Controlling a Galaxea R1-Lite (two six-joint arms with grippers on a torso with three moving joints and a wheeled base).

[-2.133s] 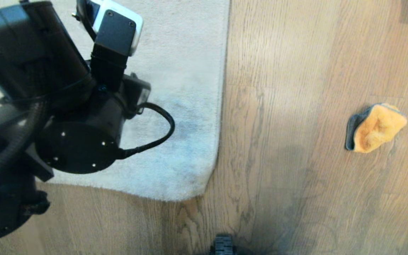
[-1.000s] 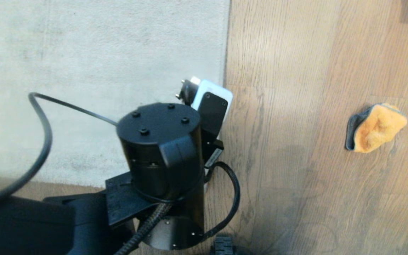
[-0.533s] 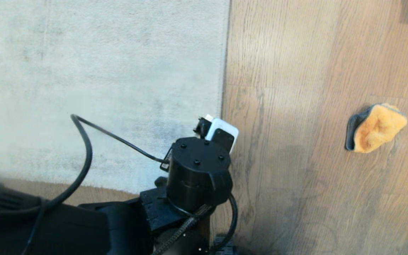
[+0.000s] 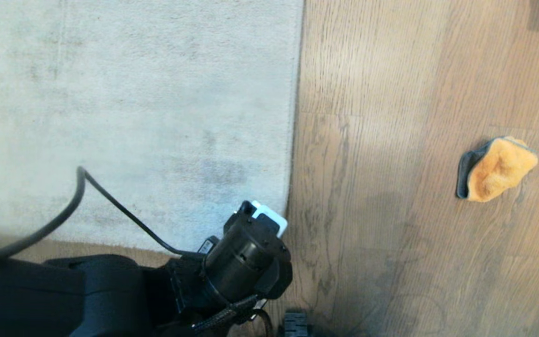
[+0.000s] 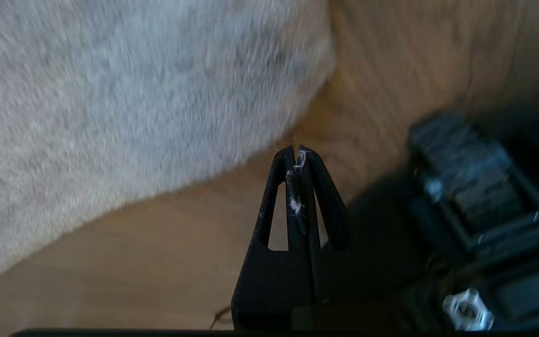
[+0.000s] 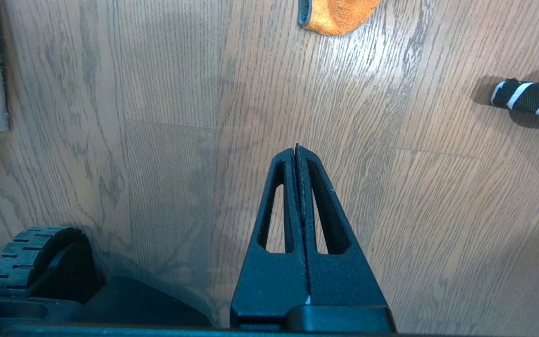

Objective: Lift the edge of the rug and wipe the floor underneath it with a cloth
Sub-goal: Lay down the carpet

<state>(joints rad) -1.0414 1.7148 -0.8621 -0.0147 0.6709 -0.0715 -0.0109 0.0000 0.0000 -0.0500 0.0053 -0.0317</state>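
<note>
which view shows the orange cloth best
The head view: the whole cloth lies in plain sight on the floor, right of the rug. The right wrist view catches only its cut-off lower part; the left wrist view misses it.

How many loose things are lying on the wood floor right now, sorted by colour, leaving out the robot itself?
Pale grey: 1, the rug
Orange-yellow: 1, the cloth
Black with white stripes: 1, a rolled item past the cloth
Total: 3
</note>
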